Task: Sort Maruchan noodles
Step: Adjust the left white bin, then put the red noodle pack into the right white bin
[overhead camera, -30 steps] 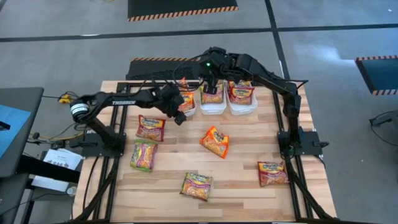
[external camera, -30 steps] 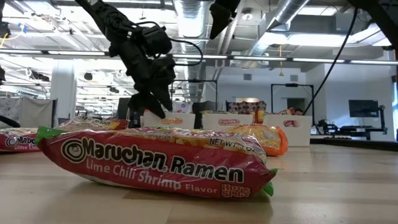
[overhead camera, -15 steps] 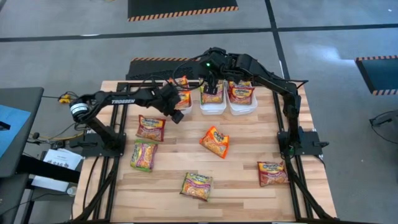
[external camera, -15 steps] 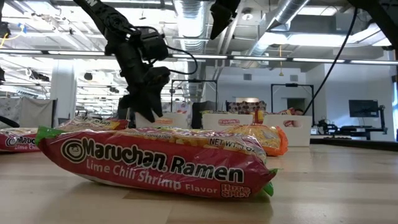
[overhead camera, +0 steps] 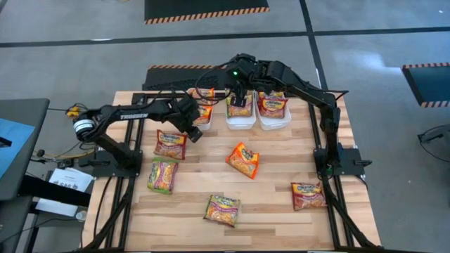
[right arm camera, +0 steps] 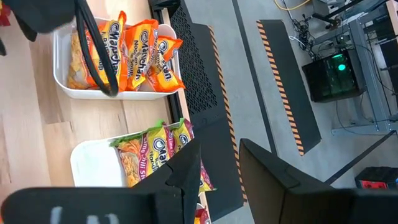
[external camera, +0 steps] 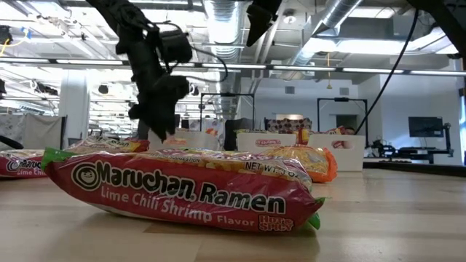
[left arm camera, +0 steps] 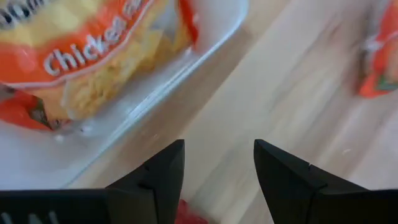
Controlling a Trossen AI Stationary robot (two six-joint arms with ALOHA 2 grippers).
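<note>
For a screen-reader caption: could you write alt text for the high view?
Two dark robot arms reach over a wooden table: the left gripper, open and empty, hovers beside three white bins holding Maruchan noodles, the right gripper above the middle bin. Five more noodle packets lie scattered on the table.

Two black jointed arms: the left arm bears white lettering and a silver-white joint ring; the right arm shows a green light and trailing black cables.
</note>
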